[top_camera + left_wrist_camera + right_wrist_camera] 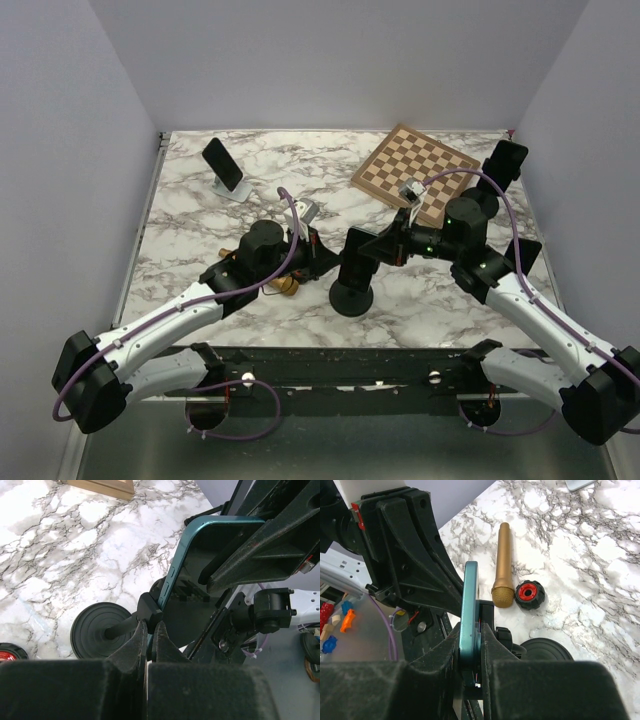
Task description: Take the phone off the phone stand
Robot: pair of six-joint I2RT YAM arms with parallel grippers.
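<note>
Right wrist view: right gripper (470, 647) pinching the teal phone (470, 595) across its faces, for a pull out
Left gripper (150, 630): pressed shut on the stand's clamp, probably to brace it
Phone: upright in the stand, mid-table (second phone (222, 163) far back left)
Room: open above; microphone (502, 562) and knob (530, 594) beside the base

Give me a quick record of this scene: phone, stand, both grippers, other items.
phone stand: black, round base on the marble table
phone: teal-edged, clamped in the stand
right gripper: jaws shut on the phone's edge
left gripper: jaws shut at the stand's clamp
nearby: gold microphone, red-and-black cap
far side: second phone on silver stand, chessboard
task status: phone not yet removed
</note>
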